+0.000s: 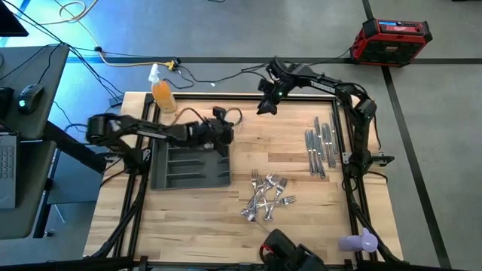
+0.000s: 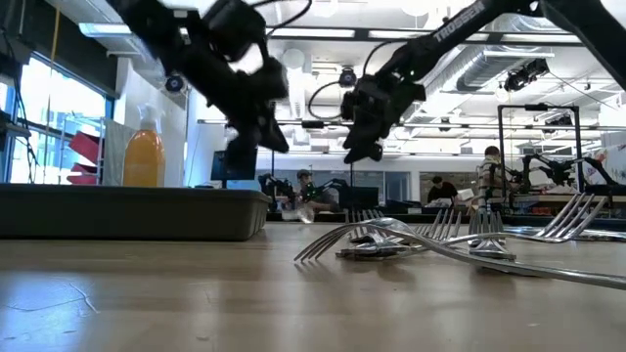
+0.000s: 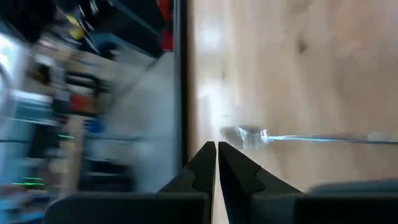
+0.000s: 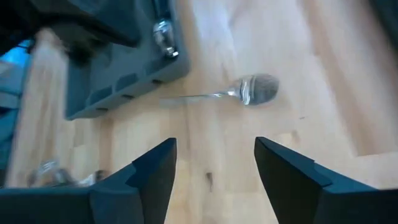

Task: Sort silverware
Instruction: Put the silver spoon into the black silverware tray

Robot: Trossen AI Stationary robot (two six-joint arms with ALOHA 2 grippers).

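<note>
Silver spoon (image 4: 252, 90) lies on the tabletop (image 1: 286, 143) beside the grey tray (image 1: 188, 169). Right tool (image 4: 214, 177) hovers open above it; left tool (image 3: 217, 163) is closed, empty. Next: descend and grasp it.

High view: overhead, straight down, whole table (image 1: 226, 226). Low view: tabletop level, close to forks (image 2: 411, 240), facing room. Wrist views: close, downward at wood; right wrist shares tray (image 4: 124, 74) with high view.
</note>
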